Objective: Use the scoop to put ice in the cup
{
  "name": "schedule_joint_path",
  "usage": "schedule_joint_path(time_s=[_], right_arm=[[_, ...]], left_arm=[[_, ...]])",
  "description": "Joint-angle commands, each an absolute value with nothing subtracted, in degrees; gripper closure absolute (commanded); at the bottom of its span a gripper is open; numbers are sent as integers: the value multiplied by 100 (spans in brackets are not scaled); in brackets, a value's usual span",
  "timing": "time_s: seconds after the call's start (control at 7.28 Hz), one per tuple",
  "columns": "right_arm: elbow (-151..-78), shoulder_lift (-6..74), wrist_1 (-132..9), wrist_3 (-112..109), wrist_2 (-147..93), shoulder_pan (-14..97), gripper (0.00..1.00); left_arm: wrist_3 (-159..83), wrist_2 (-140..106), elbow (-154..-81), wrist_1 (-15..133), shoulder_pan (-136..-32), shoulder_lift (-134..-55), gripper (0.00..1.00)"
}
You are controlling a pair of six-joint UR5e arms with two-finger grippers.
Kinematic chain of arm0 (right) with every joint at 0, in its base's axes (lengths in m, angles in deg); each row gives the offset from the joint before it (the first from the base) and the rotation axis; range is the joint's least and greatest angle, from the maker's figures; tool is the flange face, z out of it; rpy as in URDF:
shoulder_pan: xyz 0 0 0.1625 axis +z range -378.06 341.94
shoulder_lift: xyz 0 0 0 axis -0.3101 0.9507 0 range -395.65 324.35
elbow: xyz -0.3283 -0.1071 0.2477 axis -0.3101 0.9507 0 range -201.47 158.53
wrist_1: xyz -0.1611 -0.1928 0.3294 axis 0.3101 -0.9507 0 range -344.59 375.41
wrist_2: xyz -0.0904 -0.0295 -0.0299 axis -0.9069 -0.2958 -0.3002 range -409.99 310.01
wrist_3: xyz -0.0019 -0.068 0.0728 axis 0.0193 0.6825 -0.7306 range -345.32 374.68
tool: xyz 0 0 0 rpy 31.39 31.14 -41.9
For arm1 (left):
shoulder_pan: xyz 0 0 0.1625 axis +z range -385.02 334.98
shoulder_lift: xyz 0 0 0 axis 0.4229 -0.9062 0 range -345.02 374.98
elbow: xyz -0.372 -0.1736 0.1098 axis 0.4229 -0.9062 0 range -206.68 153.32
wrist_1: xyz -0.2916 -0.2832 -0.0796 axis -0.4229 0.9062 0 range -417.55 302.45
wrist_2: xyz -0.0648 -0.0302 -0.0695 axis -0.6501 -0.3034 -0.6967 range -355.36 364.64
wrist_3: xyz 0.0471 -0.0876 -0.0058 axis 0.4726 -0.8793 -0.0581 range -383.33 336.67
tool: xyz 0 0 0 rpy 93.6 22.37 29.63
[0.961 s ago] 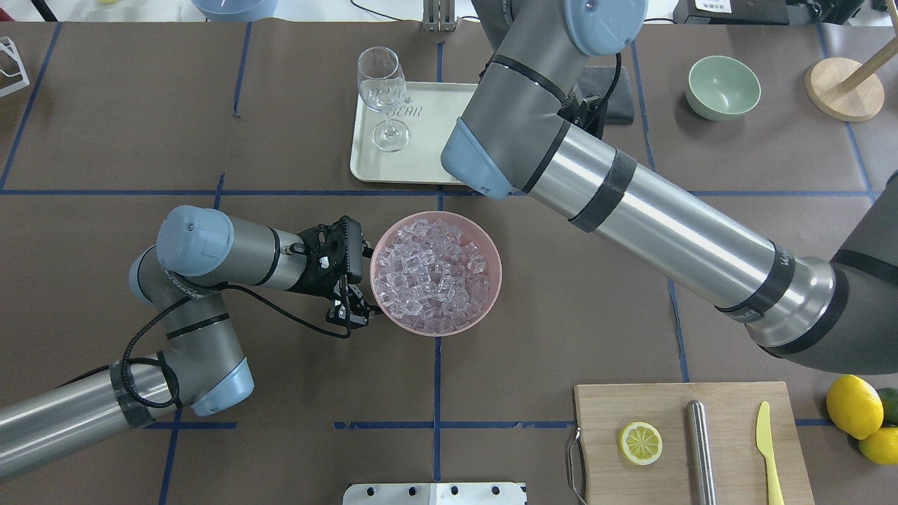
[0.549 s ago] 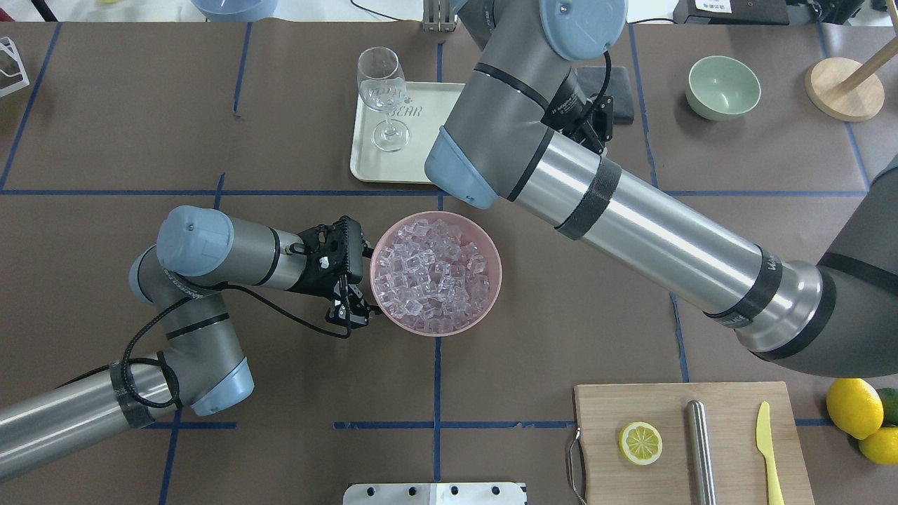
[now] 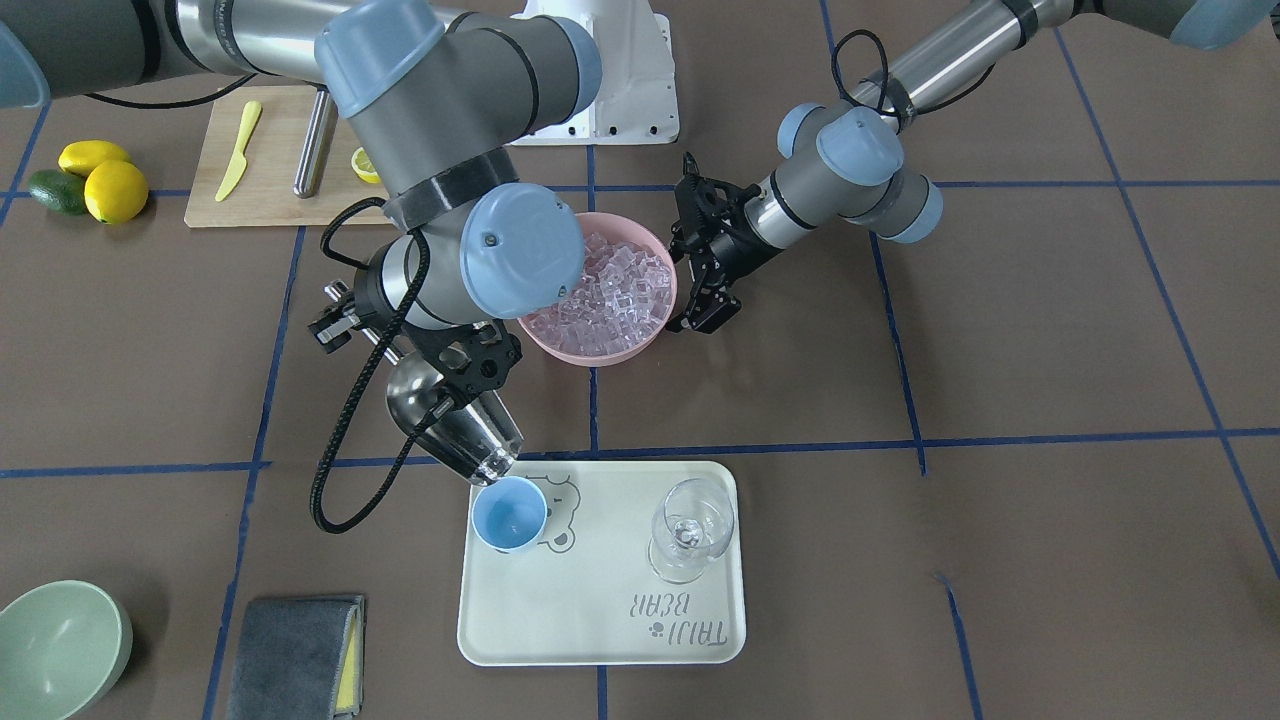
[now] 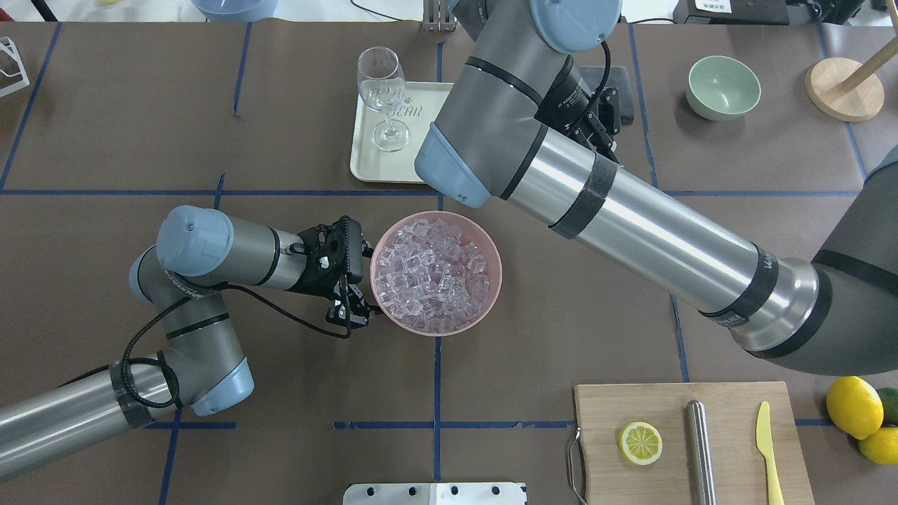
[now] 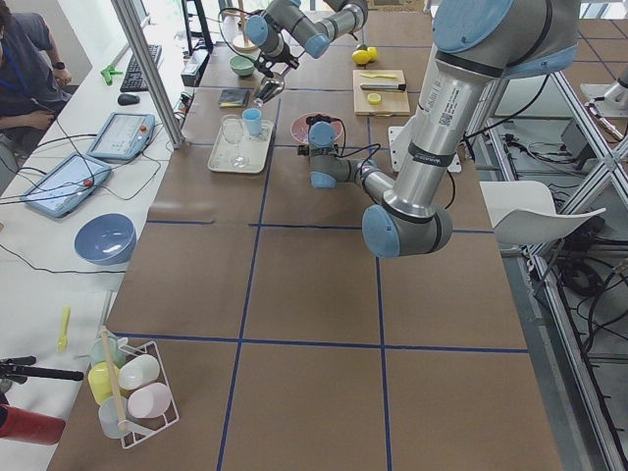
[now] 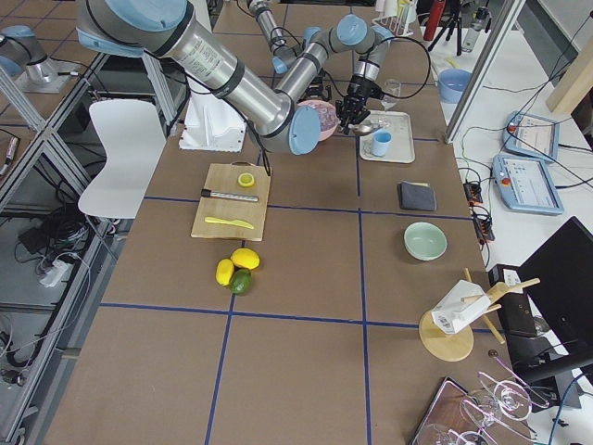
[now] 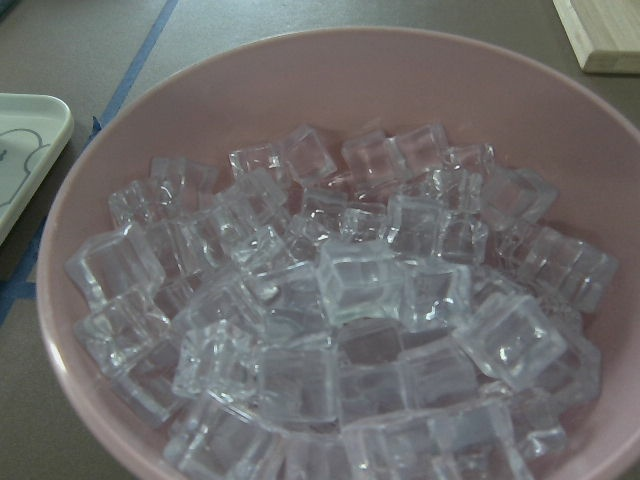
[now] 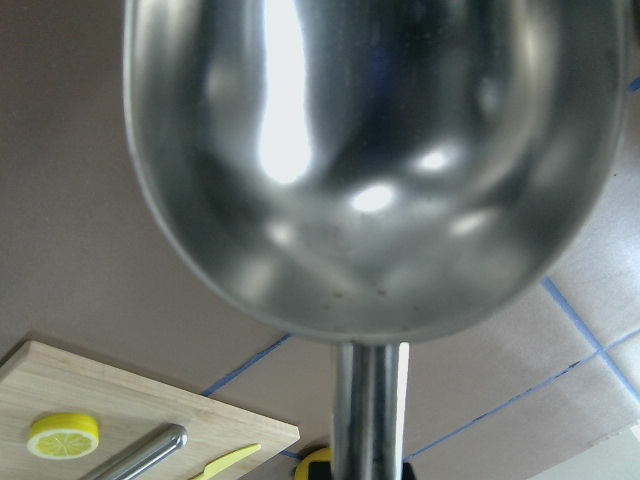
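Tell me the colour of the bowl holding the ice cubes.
The bowl is pale pink, seen best in the overhead exterior view.

Overhead view. Top centre: cream rectangular plastic tray [image 4: 403, 167], clear stemmed wine glass [image 4: 382, 84] upright on its left part. Upper right: pale green bowl [image 4: 722, 88]. Lower right: wooden cutting board [image 4: 603, 407] carrying lemon half [image 4: 640, 442], steel cylinder [image 4: 699, 449], yellow plastic knife [image 4: 768, 449].

Overhead, the right arm [image 4: 631, 210] covers the cup [image 3: 509, 514] and scoop [image 3: 455, 432]; the right wrist view cuts off its handle [image 8: 368, 410].
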State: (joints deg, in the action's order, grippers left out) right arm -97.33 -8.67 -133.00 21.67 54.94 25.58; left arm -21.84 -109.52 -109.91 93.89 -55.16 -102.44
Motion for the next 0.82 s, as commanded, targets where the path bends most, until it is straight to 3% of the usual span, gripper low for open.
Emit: schedule_joint_path(time_s=[0.0, 0.69], right_arm=[[-9723, -858, -13348, 2267, 5407, 2553, 100], [-9679, -893, -13348, 2443, 5293, 2562, 100]], left_arm=[[-2184, -10953, -10992, 9398, -5516, -10253, 0], [-2184, -10952, -10992, 9398, -5508, -10253, 0]])
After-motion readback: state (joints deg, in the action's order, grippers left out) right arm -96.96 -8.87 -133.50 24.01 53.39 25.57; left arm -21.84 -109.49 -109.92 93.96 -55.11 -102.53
